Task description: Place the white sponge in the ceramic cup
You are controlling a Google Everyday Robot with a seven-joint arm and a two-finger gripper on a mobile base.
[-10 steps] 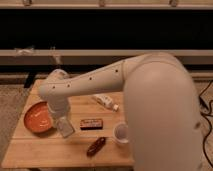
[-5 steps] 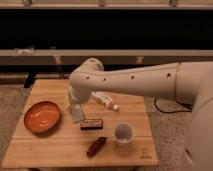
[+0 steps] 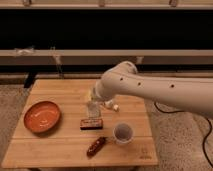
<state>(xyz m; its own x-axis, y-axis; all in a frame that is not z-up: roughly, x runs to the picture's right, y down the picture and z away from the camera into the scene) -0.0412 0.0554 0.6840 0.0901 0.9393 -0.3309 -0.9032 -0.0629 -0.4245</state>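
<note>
A butcher-block table (image 3: 60, 90) of pale wooden strips, rectangular with a smooth top, carries everything. The arm (image 3: 160, 92) is a thick, glossy white tube dotted with small dark holes, and it reaches in from the right and bends down over the middle of the table. At its tip the gripper (image 3: 93, 106) hangs above the table centre, its claw clamped on the white sponge (image 3: 93, 111) – a small, flat, off-white pad that looks soft and matte, held upright off the wood just above a dark bar (image 3: 91, 123).

The ceramic cup (image 3: 123, 133) is small, round and white with a greyish inside, and it stands upright to the right of the sponge and nearer the front edge, apart from it.

Counted: one orange plate (image 3: 42, 116), round and shallow with a raised rim, at the left; two bars – the dark rectangular one with a pale label, and a reddish-brown one (image 3: 96, 146) lying slantwise near the front, just left of the cup; one white bottle (image 3: 113, 105), mostly hidden behind the arm; one sponge; one cup
</note>
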